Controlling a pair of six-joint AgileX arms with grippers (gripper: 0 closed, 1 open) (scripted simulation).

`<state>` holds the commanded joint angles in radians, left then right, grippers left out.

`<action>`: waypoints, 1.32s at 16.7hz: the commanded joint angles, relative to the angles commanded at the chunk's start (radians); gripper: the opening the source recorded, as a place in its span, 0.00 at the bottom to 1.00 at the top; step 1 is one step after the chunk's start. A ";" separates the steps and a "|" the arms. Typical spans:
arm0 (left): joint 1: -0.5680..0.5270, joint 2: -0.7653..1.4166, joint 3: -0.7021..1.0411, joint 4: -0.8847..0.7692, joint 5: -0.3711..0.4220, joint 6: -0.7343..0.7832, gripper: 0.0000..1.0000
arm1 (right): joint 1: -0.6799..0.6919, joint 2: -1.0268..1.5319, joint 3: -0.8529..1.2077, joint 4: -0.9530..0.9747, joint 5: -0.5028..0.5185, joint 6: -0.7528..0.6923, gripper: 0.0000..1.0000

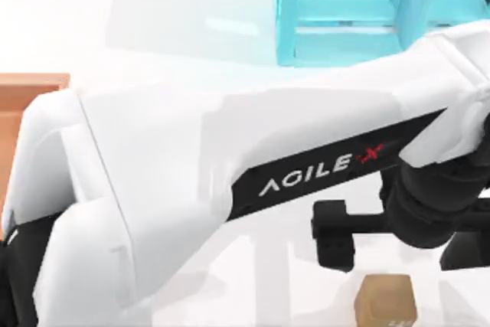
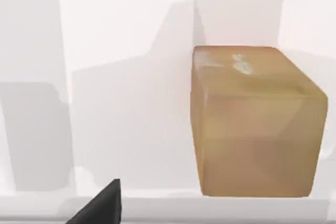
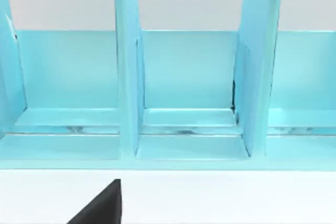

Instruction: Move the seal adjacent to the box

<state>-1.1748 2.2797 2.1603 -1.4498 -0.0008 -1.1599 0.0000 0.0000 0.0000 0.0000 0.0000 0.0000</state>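
Left arm stretched right across the table (image 1: 191, 28) from the top view's left, left gripper (image 1: 398, 239) hanging over the right side, just beside the seal (image 1: 385, 302). Spread or pressed together? Cannot tell, with nothing clearly between the dark parts and no grip visible on the block.

Seal sitting on the bare white tabletop near the bottom edge of the top view, right of centre. Close up in the left wrist view, the seal (image 2: 257, 124) stands square and upright, with faint whitish marks on its upper face. The box (image 1: 23, 109) is far over at the left edge, with an orange-brown floor and a lighter rim, well apart from the seal. A long carry ahead; task hardly begun, by the look of it.

Handling, as a judgement: small, stiff, probably light, nothing fragile about it. Flat smooth sides, so possibly slick. Best taken across two opposite vertical faces, centred and fairly low, squared up to avoid twisting it out. Too high or off-centre, and a tip or a skid looks likely.

Right gripper (image 3: 100, 205) parked, facing the turquoise shelf unit (image 3: 184, 77) — open or closed, cannot tell there either.
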 joint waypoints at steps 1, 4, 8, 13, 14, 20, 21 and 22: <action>-0.014 0.010 0.014 -0.008 0.003 -0.003 1.00 | 0.000 0.000 0.000 0.000 0.000 0.000 1.00; -0.021 0.015 0.021 -0.013 0.004 -0.005 1.00 | 0.000 0.000 0.000 0.000 0.000 0.000 1.00; -0.017 0.012 0.016 -0.007 0.003 -0.004 1.00 | 0.000 0.000 0.000 0.000 0.000 0.000 1.00; -0.016 0.023 -0.137 0.155 0.005 -0.001 1.00 | 0.000 0.000 0.000 0.000 0.000 0.000 1.00; -0.016 0.027 -0.183 0.208 0.005 -0.001 1.00 | 0.000 0.000 0.000 0.000 0.000 0.000 1.00; -0.018 0.043 -0.329 0.366 0.005 -0.002 1.00 | 0.000 0.000 0.000 0.000 0.000 0.000 1.00; -0.018 0.043 -0.329 0.366 0.005 -0.002 1.00 | 0.000 0.000 0.000 0.000 0.000 0.000 1.00; -0.018 0.043 -0.329 0.366 0.005 -0.002 1.00 | 0.000 0.000 0.000 0.000 0.000 0.000 1.00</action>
<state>-1.1930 2.3227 1.8311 -1.0843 0.0040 -1.1622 0.0000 0.0000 0.0000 0.0000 0.0000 0.0000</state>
